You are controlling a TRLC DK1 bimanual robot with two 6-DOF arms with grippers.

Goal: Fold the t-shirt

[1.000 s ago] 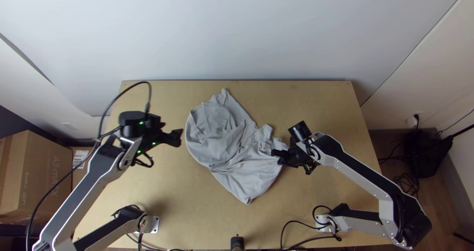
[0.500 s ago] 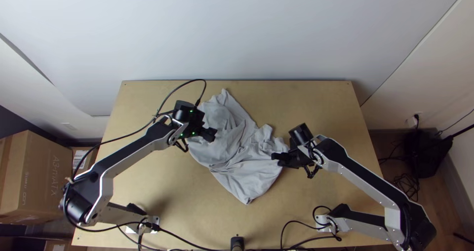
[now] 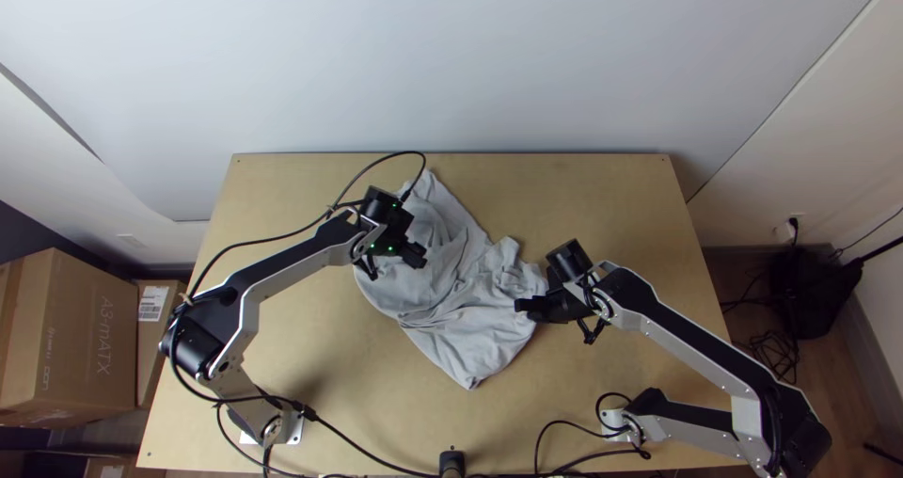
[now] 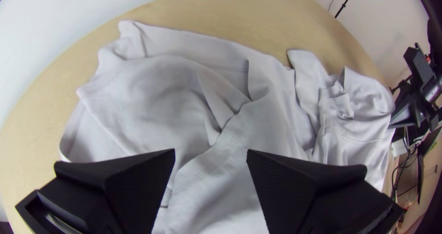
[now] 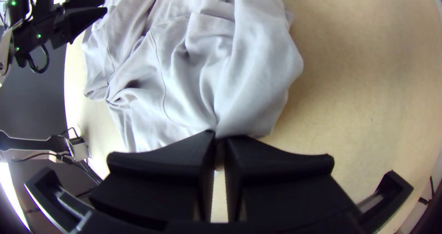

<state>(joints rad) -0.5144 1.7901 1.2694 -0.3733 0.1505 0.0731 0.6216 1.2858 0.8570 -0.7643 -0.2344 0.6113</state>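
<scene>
Left pincer (image 3: 418,256) is over the t-shirt (image 3: 468,340); right pincer (image 3: 525,309) grips it.

High above the t-shirt (image 3: 470,332), the top view faces steeply down; both wrist views share it up close.

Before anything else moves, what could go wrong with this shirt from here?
The t-shirt lies bunched and creased, so folding it now would likely trap wrinkles.

The left gripper is open over overlapping folds, so closing there might catch more than one layer.

The right gripper pinches a gathered bit of cloth, so a pull from the other side could tug it loose.
</scene>
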